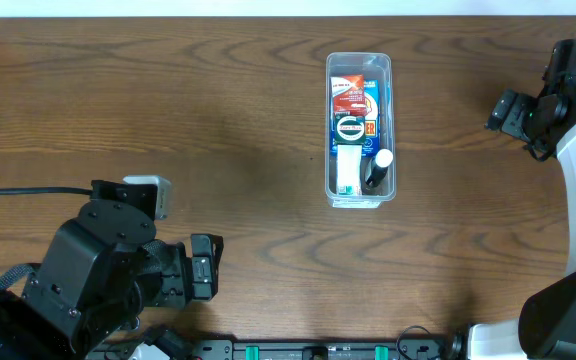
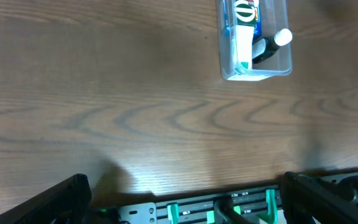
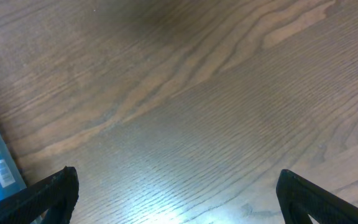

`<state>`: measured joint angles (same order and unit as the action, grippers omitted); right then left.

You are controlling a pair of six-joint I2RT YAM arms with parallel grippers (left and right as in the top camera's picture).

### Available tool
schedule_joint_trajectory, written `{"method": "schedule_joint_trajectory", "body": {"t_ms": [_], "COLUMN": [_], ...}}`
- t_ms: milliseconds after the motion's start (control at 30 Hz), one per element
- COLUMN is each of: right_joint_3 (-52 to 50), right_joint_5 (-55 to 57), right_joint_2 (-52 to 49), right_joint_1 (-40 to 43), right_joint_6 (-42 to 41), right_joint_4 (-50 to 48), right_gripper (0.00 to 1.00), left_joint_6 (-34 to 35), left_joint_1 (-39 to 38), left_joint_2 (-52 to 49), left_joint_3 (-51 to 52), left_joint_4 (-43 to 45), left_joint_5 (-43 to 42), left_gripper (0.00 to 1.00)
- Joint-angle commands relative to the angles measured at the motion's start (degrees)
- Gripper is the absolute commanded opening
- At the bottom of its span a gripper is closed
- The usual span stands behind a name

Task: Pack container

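Your container [image 1: 330, 120] holds a red box [image 1: 345, 90] and what may be a white-capped marker [image 1: 377, 168]. Your left gripper [image 2: 182, 186] and right gripper [image 3: 176, 186] both gape wide.

A dark brown wooden worktop [image 1: 218, 120] with wavy grain is seen filling every view. A pale strip [image 1: 268, 6] is shown along its far edge. A black rail [image 1: 318, 351] with green clips is mounted along the near edge. Light is reflected as a whitish sheen [image 3: 166, 205] on the wood.
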<state>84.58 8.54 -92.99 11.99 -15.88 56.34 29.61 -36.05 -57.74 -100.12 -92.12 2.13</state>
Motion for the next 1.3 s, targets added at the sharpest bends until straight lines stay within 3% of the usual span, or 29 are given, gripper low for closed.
{"method": "schedule_joint_trajectory", "body": {"t_ms": [0, 200, 467, 733, 1000, 1267], "right_joint_3": [-0.13, -0.13, -0.13, -0.13, -0.13, -0.13], "right_joint_5": [0.46, 0.48, 0.48, 0.48, 0.48, 0.48], "right_joint_2": [-0.13, -0.13, -0.13, -0.13, -0.13, -0.13], "right_joint_1": [0.37, 0.37, 0.37, 0.37, 0.37, 0.37], "right_joint_6": [0.52, 0.52, 0.52, 0.52, 0.52, 0.52], "right_joint_4": [0.04, 0.04, 0.04, 0.04, 0.04, 0.04], "right_gripper": [0.99, 0.99, 0.99, 0.99, 0.99, 0.99], "left_joint_6": [-7.96, -22.80, -25.68, -40.92, -40.94, -40.96], "left_joint_1": [0.24, 0.74, 9.66, 21.57, 28.96, 31.67], "left_joint_2": [0.04, 1.88, 15.04, 35.63, 48.89, 52.54], "left_joint_3": [1.84, 13.33, 40.81, 69.46, 83.91, 87.86], "left_joint_4": [0.33, 13.66, 35.91, 65.07, 83.32, 88.63], "left_joint_5": [1.55, 1.55, 0.61, -16.44, -16.68, -16.20], "left_gripper": [0.98, 0.98, 0.98, 0.98, 0.98, 0.98]}}
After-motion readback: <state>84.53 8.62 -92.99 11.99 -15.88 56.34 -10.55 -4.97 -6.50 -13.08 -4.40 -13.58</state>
